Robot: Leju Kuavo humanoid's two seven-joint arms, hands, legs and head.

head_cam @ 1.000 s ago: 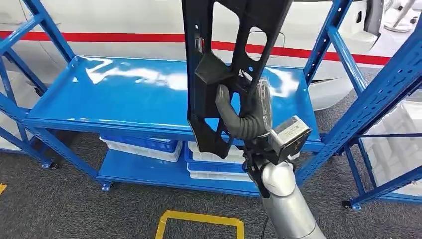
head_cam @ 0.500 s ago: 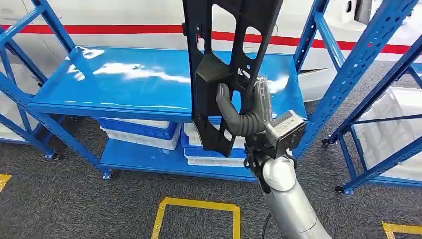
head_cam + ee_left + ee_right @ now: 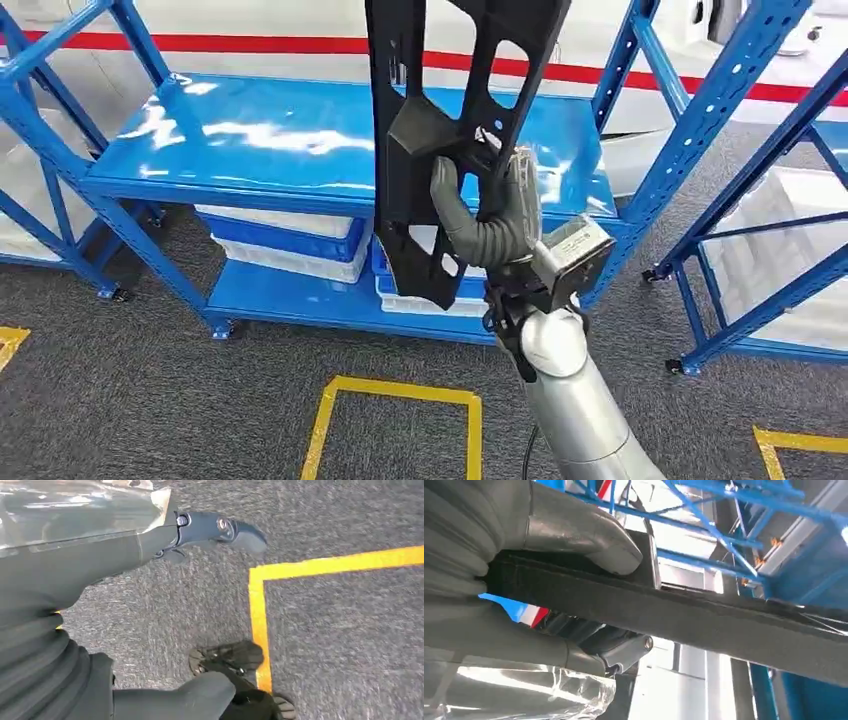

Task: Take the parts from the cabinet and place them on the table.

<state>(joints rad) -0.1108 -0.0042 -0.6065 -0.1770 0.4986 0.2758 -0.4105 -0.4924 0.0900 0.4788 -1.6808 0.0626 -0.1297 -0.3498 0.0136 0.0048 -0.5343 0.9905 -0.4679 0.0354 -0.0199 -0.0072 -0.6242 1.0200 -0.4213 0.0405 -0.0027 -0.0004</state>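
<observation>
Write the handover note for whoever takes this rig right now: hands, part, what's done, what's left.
Right hand: grips the black part, holding it upright in the air in front of the blue rack.
Left hand: hangs low over the grey floor with its yellow line, holding nothing.
Done: the part is off the rack and in hand.
Left: carry it to the table and set it down. Judging by the head view, the table is not ahead.
</observation>
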